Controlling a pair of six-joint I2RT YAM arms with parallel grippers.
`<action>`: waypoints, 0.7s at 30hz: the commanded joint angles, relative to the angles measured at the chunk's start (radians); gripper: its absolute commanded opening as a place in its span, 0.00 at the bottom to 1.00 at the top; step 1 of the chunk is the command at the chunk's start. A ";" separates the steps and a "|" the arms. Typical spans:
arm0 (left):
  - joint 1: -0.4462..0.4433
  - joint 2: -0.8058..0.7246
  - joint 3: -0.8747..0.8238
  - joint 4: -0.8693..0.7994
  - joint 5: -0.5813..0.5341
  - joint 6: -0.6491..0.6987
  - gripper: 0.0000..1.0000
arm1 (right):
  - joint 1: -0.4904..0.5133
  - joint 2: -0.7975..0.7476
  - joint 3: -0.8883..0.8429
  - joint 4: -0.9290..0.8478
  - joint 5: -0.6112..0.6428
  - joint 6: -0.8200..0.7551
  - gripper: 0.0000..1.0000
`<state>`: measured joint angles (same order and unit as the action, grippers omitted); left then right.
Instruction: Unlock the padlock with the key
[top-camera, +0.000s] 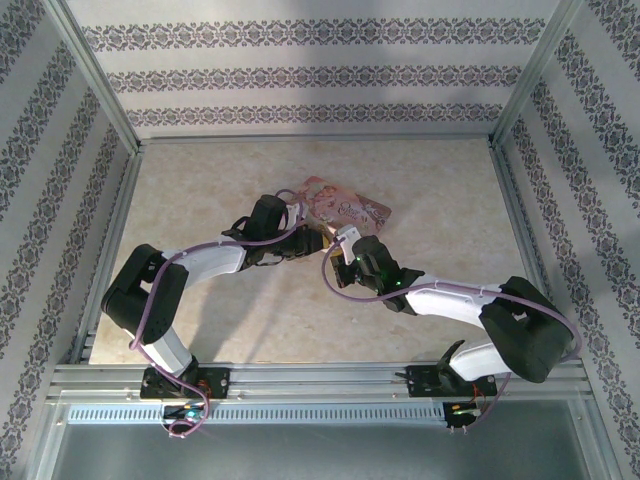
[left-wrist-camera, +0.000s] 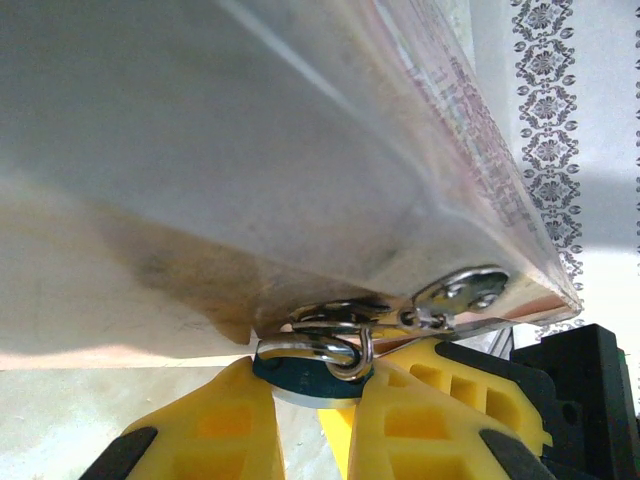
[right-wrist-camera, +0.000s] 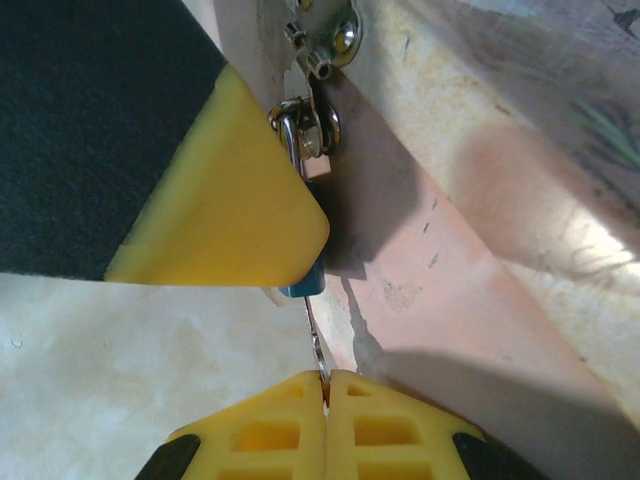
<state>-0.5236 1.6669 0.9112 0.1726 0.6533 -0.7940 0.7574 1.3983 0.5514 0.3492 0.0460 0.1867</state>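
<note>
Padlock (left-wrist-camera: 298, 370), teal body w/ silver shackle (left-wrist-camera: 352, 357), hangs at hasp (left-wrist-camera: 462, 293) on edge of pink box (left-wrist-camera: 250, 150), approx mid table (top-camera: 200, 210); left gripper (left-wrist-camera: 312, 392) pinches its body from both sides. Key (right-wrist-camera: 317, 345) is a thin blade nipped betw the pressed-together fingers of right gripper (right-wrist-camera: 326, 385), tip up at padlock underside, in keyway or just at it, can't tell. Shackle looks looped thru hasp and not popped, so prob. hold + key line-up done; turn and shackle release left.

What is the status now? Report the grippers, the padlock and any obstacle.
Left gripper shut on padlock. Right gripper shut on key, tip at padlock. Padlock hooked on hasp of box.
</note>
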 joint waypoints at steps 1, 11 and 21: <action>-0.024 -0.013 0.031 0.075 0.025 -0.020 0.14 | 0.012 -0.004 -0.021 0.095 0.043 0.029 0.00; -0.032 -0.007 0.025 0.088 0.019 -0.080 0.11 | 0.010 0.006 -0.075 0.259 0.035 -0.029 0.00; -0.043 -0.012 0.025 0.113 0.022 -0.109 0.10 | -0.002 0.088 -0.052 0.342 0.016 -0.065 0.00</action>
<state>-0.5312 1.6672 0.9112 0.2077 0.6121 -0.8856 0.7563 1.4597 0.4812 0.5953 0.0677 0.1486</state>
